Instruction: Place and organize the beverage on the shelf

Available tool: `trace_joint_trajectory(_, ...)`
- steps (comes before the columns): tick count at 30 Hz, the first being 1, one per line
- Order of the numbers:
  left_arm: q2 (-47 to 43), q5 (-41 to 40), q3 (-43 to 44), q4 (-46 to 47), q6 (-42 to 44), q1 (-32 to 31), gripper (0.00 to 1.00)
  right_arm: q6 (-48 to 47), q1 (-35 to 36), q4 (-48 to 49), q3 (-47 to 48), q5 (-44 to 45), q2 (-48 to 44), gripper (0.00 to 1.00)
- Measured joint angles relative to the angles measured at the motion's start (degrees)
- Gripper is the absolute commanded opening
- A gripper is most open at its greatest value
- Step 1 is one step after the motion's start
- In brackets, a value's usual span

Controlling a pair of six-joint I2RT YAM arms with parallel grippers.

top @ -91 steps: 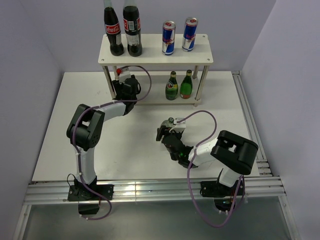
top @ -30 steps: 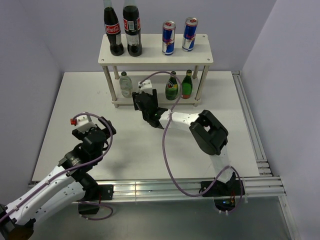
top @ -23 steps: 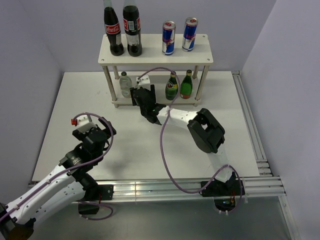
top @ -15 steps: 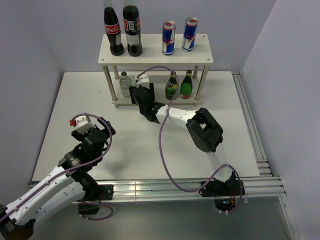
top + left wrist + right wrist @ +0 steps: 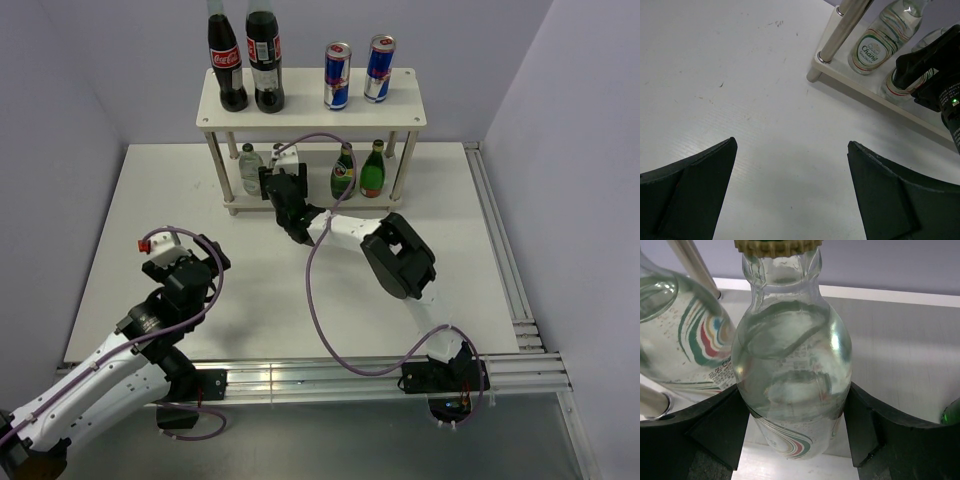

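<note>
The cream shelf (image 5: 310, 125) stands at the back of the table. On its top board are two blue-and-silver cans (image 5: 337, 76). Two green bottles (image 5: 343, 172) and one clear bottle (image 5: 250, 168) stand on the lower board (image 5: 900, 340). My right gripper (image 5: 283, 185) is shut on a second clear bottle (image 5: 792, 370), held upright at the lower board's front edge, just right of the first clear bottle (image 5: 680, 340). Whether it rests on the board I cannot tell. My left gripper (image 5: 791, 142) hangs open and empty over the table at the near left (image 5: 200, 265).
Two tall cola bottles (image 5: 245, 60) stand on the left of the top board. A round shelf leg (image 5: 692, 265) rises just left of the first clear bottle. The right arm (image 5: 395, 255) stretches across the table's middle, its purple cable (image 5: 320, 290) looping forward.
My right gripper has carried the clear bottle a little farther back and left, in under the top board beside the first clear bottle. The left arm has swung from the shelf out to the near left.
</note>
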Motion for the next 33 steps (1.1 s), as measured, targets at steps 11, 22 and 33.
trace_joint_trajectory(11,-0.1,-0.2,0.0,0.0,0.0,0.0,0.99,1.4,-0.6,3.7,0.0,1.2,1.4,0.0)
trace_joint_trajectory(22,-1.5,-0.2,-0.2,0.0,0.0,0.0,0.99,6.8,-1.0,-6.6,6.4,-0.2,2.6,0.02)
trace_joint_trajectory(33,-3.2,-0.2,-0.2,0.0,0.0,0.0,0.99,7.9,-0.9,-8.7,8.0,-1.0,3.0,0.38)
